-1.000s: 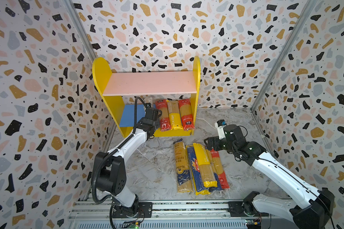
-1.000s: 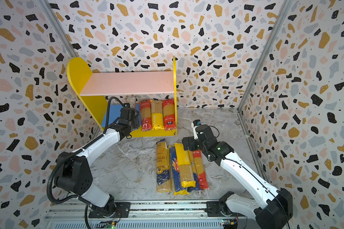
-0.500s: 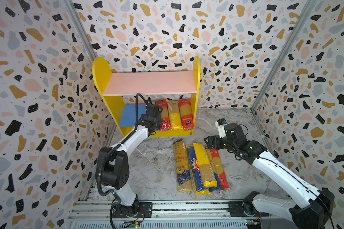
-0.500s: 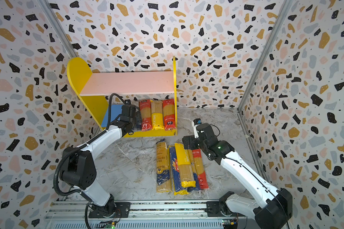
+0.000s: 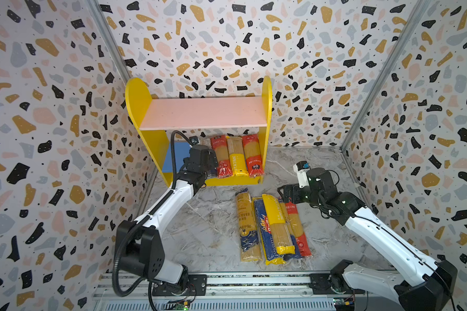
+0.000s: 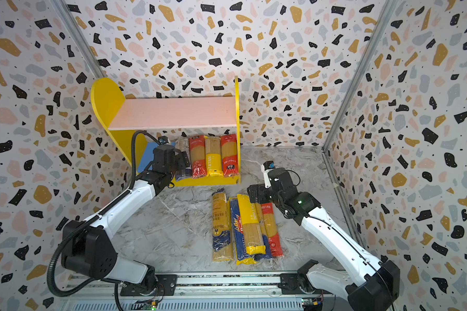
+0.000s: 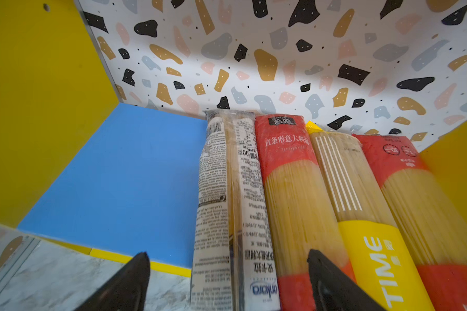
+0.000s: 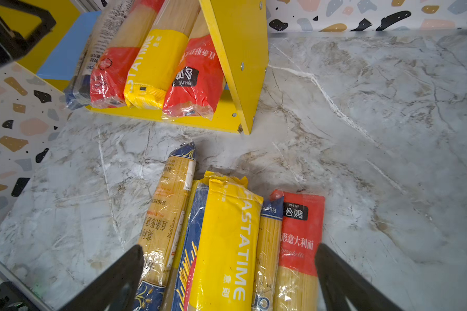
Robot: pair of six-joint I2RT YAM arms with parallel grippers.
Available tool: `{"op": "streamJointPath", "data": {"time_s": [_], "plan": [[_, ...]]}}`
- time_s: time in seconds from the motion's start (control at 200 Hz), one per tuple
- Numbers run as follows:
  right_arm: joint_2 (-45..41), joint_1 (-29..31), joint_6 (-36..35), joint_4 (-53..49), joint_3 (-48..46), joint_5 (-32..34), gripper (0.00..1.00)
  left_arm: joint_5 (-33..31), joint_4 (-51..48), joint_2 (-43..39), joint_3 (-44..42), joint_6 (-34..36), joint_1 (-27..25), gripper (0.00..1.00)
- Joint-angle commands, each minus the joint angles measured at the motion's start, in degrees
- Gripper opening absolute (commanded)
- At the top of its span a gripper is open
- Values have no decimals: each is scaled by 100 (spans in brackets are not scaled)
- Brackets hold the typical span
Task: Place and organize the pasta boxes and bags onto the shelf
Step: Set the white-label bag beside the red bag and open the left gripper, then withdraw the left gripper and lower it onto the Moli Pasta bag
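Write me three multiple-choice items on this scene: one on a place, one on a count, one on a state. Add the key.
1. The shelved packs lie on which part of the shelf?
A. pink upper board
B. blue lower board
C. the table in front

2. How many packs lie on the shelf?
A. two
B. six
C. four

3. The fingers of the left gripper are
A. open
B. shut on a blue pack
C. shut on nothing

Key:
1 B: in both top views and the left wrist view, the packs rest on the blue lower board.
2 C: the left wrist view shows the white-printed pack, the red pack, the yellow pack and the second red pack side by side.
3 A: both fingers stand wide apart, gripping nothing.
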Motion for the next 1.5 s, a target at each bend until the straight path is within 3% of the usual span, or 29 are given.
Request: {"op": "streamJointPath", "data": {"time_s": [0.0, 0.456, 0.591, 0.746, 0.906, 1.121, 1.492], "plan": [[-277, 89, 155, -82, -111, 21, 99, 107, 38, -511, -467, -334, -98, 90], [-807, 739, 654, -266, -472, 577, 99, -717, -633, -2031, -2078, -1348, -2477, 91], [-943, 881, 735, -422, -461, 814, 99, -677, -586, -2292, -2725, -1926, -3038, 91], [-1098, 998, 805, -542, -449, 953, 99, -755, -259, -2278, -3391, -2748, -3871, 91], [-1304, 1156, 957, -575, -519, 1029, 99, -965, 32, -1811, -3504, -3321, -4624, 92], [-1557, 1393, 1122, -725, -642, 1257, 99, -953, 238, -1129, -3265, -3497, -5019, 94], [-1773, 1441, 1115, -737, -758, 1327, 99, -846, 431, -16, -2811, -3563, -5230, 96]]}}
